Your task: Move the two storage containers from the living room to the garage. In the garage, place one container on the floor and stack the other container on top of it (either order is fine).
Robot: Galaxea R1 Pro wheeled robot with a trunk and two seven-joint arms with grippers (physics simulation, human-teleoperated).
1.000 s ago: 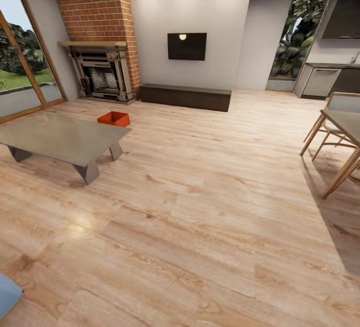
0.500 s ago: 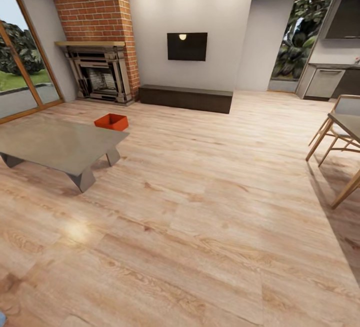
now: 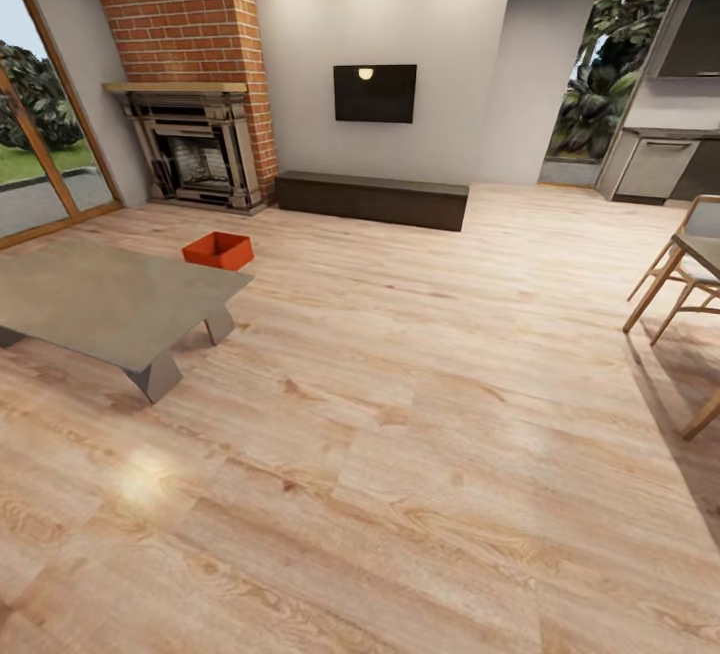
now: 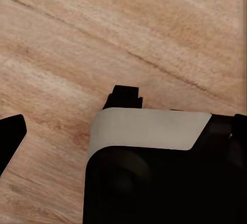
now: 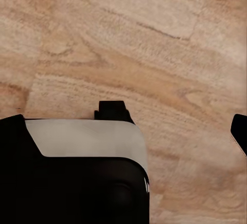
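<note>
Head view across plank floor [image 3: 420, 454]; wrists close above it

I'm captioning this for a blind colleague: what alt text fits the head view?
An orange-red storage container sits on the light wood-plank floor just beyond a low grey coffee table at left. Behind stand a red brick fireplace, a wall-mounted TV and a long dark low cabinet; wooden chairs at right.

Orange-red container [image 3: 217, 250]; red brick fireplace [image 3: 190, 84].
</note>
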